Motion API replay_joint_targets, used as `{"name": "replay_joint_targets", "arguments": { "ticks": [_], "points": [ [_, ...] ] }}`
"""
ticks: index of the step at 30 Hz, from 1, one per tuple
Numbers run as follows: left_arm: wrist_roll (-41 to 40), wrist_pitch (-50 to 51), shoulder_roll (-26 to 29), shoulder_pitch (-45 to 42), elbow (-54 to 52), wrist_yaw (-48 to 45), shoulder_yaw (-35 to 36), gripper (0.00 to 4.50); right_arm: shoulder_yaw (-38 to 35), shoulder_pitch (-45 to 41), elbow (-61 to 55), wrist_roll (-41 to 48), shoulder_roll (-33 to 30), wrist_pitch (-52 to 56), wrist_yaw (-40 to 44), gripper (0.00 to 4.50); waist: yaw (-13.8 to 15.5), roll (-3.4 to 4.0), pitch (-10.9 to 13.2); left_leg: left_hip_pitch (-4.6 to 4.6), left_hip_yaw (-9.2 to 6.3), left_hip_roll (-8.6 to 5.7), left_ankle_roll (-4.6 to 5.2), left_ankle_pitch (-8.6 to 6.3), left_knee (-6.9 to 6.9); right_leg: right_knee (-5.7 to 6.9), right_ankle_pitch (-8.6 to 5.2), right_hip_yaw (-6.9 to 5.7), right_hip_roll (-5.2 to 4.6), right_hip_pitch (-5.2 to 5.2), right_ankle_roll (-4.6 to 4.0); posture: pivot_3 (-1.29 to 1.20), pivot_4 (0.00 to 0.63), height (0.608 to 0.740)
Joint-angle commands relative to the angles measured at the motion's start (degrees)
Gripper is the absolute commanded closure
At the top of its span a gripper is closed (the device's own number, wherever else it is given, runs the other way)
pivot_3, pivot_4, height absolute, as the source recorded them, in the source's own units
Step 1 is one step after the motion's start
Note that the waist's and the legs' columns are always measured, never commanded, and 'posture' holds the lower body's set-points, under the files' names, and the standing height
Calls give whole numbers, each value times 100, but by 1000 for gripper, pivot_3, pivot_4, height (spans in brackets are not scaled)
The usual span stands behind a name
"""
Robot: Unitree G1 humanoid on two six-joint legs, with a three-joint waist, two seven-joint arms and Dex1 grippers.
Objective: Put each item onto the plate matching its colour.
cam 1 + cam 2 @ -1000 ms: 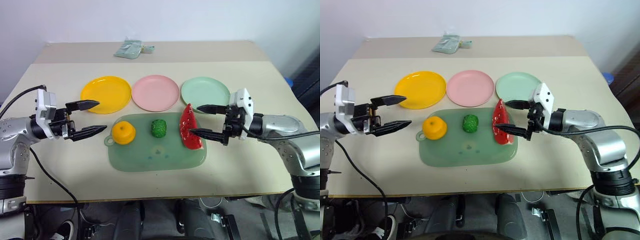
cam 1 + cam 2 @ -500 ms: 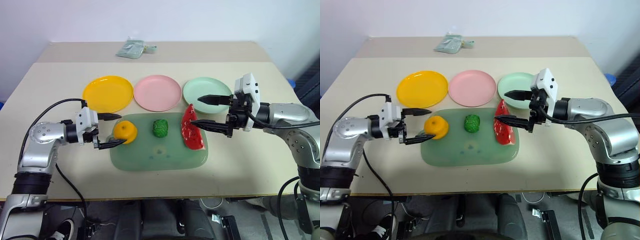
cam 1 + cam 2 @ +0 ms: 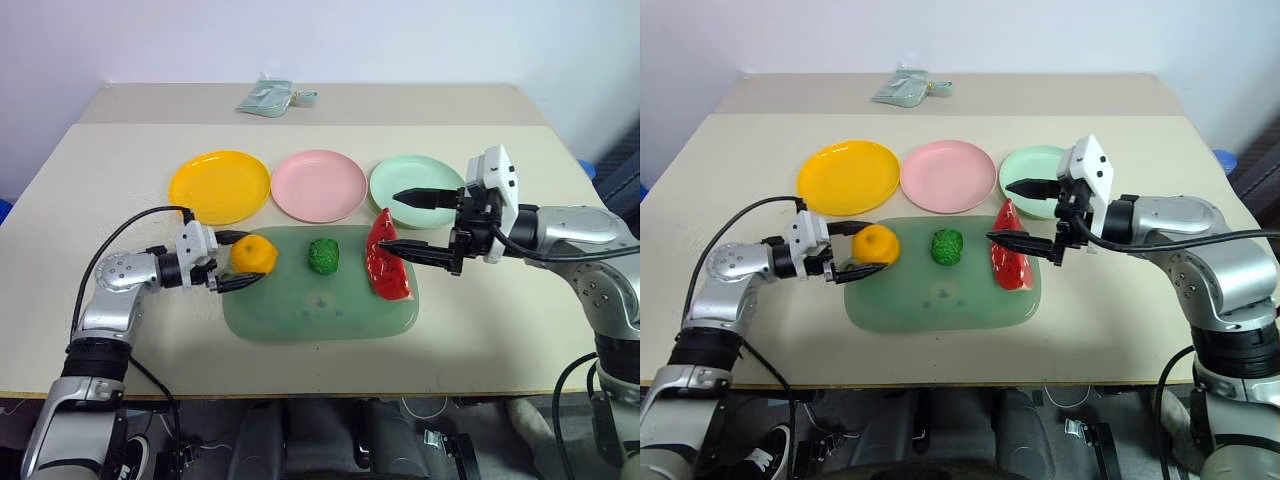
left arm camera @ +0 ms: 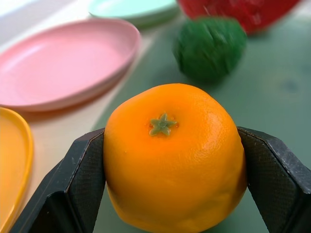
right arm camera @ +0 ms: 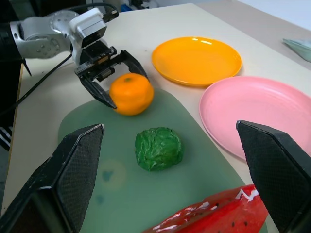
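Left claw [image 3: 233, 262] spread low and level; right claw [image 3: 411, 222] gaping, raised.

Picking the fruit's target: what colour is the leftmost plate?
Yellow-orange plate, matching the fruit; clearest in the left eye view.

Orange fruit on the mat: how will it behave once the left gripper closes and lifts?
The orange fruit looks round and smooth-skinned, so it could roll on the cutting mat if nudged off-centre. It sits between the left gripper's fingers, so squeezing should centre it. Probably a light, rigid toy, though weight isn't visible.
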Motion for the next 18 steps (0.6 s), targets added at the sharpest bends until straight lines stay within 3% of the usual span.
{"name": "replay_joint_targets", "arguments": {
  "ticks": [1,13,18],
  "points": [
    [8,35,-67,-594,316,861,453,1047,2,-194,23,-100,188,-301,-72,0,3,0,0,0,-1,0,0,0,0,1,0,0,1,0,0,0,150,740],
    [759,-561,-523,-1992,2477,3764,851,1047,97,-282,157,-373,468,-707,-139,0,1,-2,0,-1,-1,-3,0,0,2,2,2,-1,2,0,4,0,150,740],
    [914,-801,-639,-2483,3216,4354,844,1047,142,-332,237,-519,466,-831,-127,0,9,-3,0,-4,0,-5,0,0,3,-1,3,-2,1,0,7,0,150,740]
  ]
}}
